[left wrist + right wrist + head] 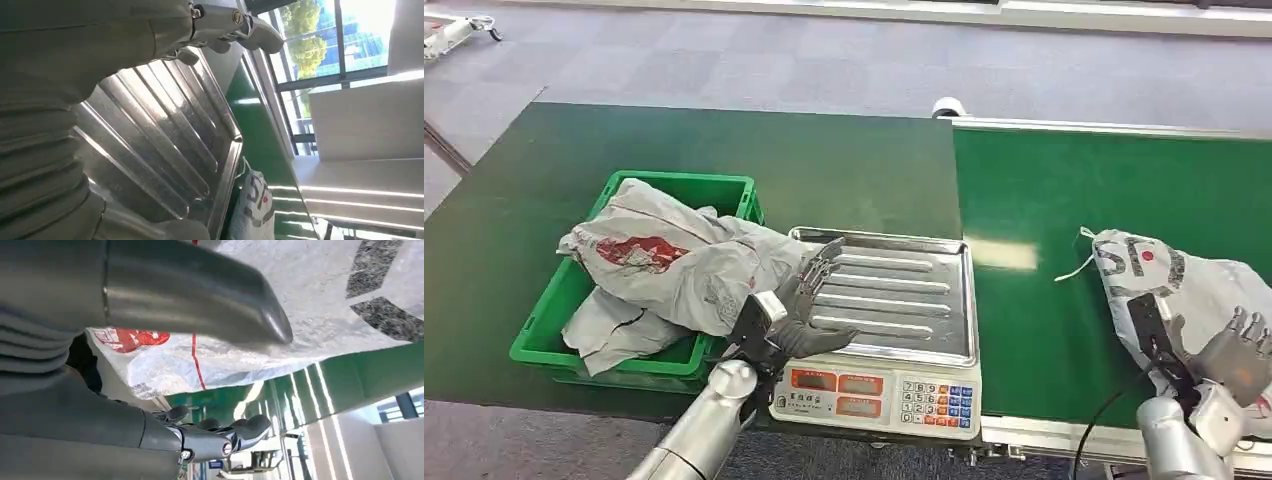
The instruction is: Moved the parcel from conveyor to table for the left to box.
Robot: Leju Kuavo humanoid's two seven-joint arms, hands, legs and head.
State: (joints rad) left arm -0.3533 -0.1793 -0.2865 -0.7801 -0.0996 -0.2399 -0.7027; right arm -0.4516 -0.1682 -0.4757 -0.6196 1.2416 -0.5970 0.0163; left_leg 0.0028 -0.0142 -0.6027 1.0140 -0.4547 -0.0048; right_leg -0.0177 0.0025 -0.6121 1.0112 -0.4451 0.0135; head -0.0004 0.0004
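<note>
- Overhead, head view: the parcel (1194,290), a grey-white plastic mail bag with dark print and a red dot, lies on the green conveyor (1064,200) at the right, near its front edge. The right hand (1239,350) rests against the parcel's near end, fingers laid on the plastic; whether they actually grip it cannot be told.
- Head view, centre: a weighing scale (879,395) with a ribbed steel pan (904,290) stands between the conveyor and a green crate (654,365). The left hand (809,300) hovers over the pan's left edge, fingers spread, holding nothing.
- Head view, left: the crate sits on the dark green table (514,200) and holds other grey bags (674,260), piled above its rim.
- Left wrist view: the left hand (230,25) shows with fingers (260,35) extended and apart above the steel pan (165,135); beyond the pan's rim lies the parcel (255,205) on the conveyor (255,130).
- Right wrist view: the thumb (200,295) and the darker fingers (240,432) stand apart on either side of the parcel (320,305), whose plastic carries a red patch; the conveyor (325,385) lies beneath.
</note>
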